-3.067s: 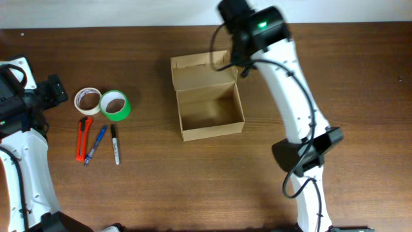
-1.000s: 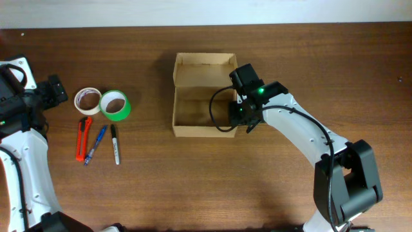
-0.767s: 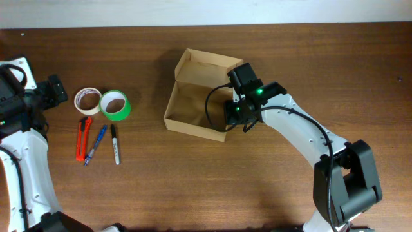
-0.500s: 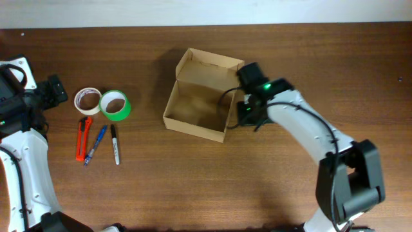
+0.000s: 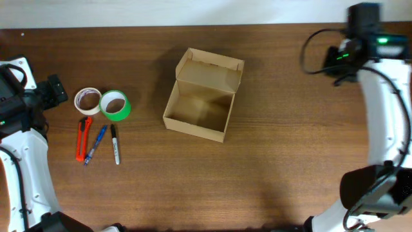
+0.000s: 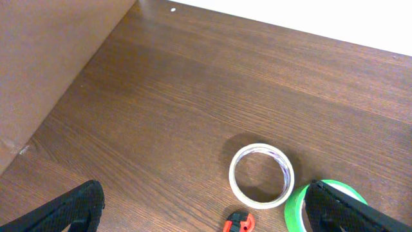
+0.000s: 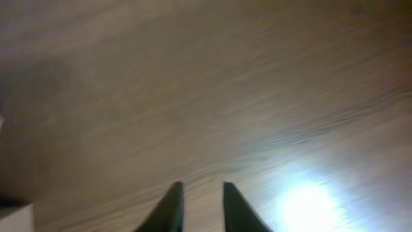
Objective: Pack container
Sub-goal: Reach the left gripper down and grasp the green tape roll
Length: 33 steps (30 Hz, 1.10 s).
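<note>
Tan cardboard box (image 5: 193, 127), flap lid up, sits skewed mid-surface, empty. Packing not begun. Left hand (image 6: 206, 216) wide apart near white tape roll (image 6: 261, 174). Right hand (image 7: 201, 193) narrowly apart, empty, well clear of box. Next: left hand lowers, clamps roll, carries it into box.

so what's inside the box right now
Only the bare cardboard floor of the box shows; nothing is packed. A shadowed strip beneath the raised lid flap cannot be checked.

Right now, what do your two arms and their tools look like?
Both have white links, black joints and black cables. The right arm shows a green light near its wrist. The left tool has black, tapered fingers; the right tool has dark, pointed ones.
</note>
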Each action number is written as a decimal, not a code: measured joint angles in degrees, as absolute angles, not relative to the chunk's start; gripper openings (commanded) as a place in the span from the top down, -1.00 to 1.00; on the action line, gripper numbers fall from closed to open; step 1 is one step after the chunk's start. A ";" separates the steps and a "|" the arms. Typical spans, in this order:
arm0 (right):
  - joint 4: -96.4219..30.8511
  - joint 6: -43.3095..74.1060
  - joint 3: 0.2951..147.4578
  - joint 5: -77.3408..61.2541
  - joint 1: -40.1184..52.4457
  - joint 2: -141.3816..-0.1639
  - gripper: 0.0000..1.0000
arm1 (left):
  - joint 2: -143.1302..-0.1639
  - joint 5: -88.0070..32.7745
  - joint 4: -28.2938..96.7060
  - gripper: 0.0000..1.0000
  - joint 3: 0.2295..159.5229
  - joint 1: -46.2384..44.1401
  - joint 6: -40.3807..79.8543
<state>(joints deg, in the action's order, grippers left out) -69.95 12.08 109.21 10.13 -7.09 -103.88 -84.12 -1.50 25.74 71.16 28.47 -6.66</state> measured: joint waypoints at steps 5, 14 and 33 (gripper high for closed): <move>-71.75 11.51 110.59 10.41 -11.79 -103.55 -0.99 | -84.12 -2.17 25.71 -1.00 71.16 28.47 -6.66; -74.63 11.16 110.59 9.76 -12.01 -103.55 -0.99 | -84.14 -23.68 28.56 -1.00 71.16 28.47 -6.63; -74.81 11.16 110.59 9.58 -12.01 -103.55 -0.99 | -84.14 -33.56 41.58 -0.45 71.22 26.20 -6.48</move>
